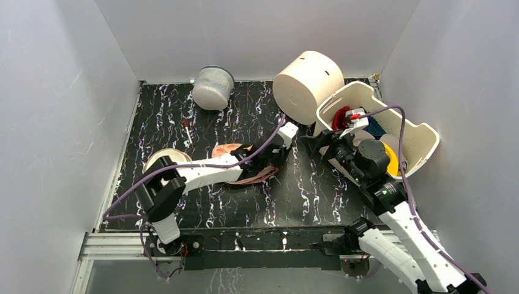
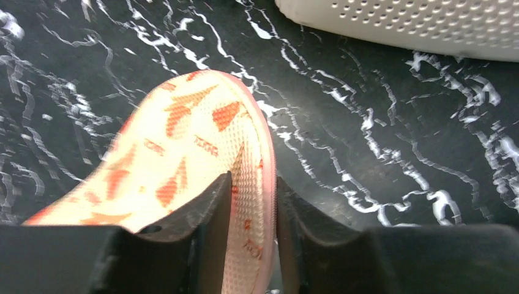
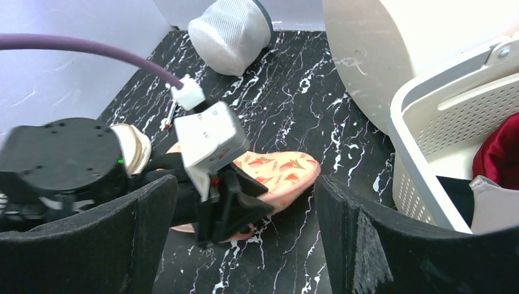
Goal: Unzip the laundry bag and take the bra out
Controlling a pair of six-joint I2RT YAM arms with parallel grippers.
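Top external: one laundry bag (image 1: pixel 224 150), one basket (image 1: pixel 424 138)

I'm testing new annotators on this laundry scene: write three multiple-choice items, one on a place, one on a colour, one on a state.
1. Where is the edge of the laundry bag?
A) between the fingers of the left claw
B) against the back wall
C) off the table
2. Which garment colour shows in the white basket, right wrist view?
A) green
B) red
C) purple
3. The right claw is:
A) shut on the bag
B) shut on a garment
C) open, empty
Key: 1A, fabric sits between its fingers; 2B, red cloth at the rim; 3C, fingers far apart, holding nothing.
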